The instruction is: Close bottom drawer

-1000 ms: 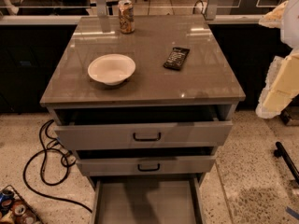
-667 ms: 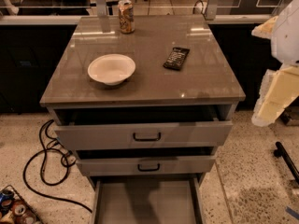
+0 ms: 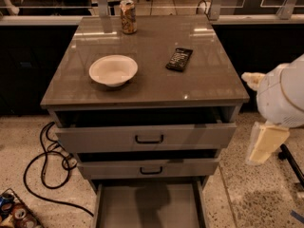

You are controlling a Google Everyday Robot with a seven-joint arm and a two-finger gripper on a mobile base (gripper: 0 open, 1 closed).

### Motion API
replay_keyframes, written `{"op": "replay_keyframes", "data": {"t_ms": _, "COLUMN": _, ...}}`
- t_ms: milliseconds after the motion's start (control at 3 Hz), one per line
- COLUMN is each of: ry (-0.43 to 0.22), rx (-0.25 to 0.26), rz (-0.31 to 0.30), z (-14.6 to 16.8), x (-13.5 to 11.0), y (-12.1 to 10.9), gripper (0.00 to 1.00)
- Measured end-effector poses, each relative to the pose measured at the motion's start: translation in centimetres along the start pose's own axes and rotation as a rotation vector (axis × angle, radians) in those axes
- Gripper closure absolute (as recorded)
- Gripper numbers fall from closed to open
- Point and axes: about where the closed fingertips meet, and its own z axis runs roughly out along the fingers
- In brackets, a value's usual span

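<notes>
The bottom drawer (image 3: 147, 205) is pulled far out at the foot of the grey cabinet (image 3: 142, 96). Its plain grey interior faces up, and its front panel and handle are cut off by the lower edge of the view. Above it the middle drawer (image 3: 149, 167) and the top drawer (image 3: 147, 137) each stand partly open, both with a black pull handle. My gripper (image 3: 263, 144) hangs at the right of the cabinet, level with the top drawer's front and apart from it, below the white rounded arm housing (image 3: 285, 96).
On the cabinet top are a white bowl (image 3: 113, 70), a black snack bar and a drink can (image 3: 128, 16). A black cable (image 3: 45, 167) loops on the speckled floor at the left. Small cans (image 3: 12, 213) lie in the bottom left corner.
The arm has come down and slightly left along the cabinet's right side. The drawers and the things on top have not moved.
</notes>
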Motion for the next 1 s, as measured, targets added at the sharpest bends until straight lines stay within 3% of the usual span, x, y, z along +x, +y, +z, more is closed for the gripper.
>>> {"op": "replay_keyframes", "data": {"t_ms": 333, "ry": -0.003, "rx": -0.022, "rz": 0.010, "z": 5.5, "x": 1.9, "y": 4.6, "gripper": 0.00}}
{"op": "replay_keyframes", "data": {"t_ms": 1000, "ry": 0.029, "rx": -0.074, "rz": 0.028, "z": 9.1, "x": 3.3, "y": 10.2, "gripper": 0.00}}
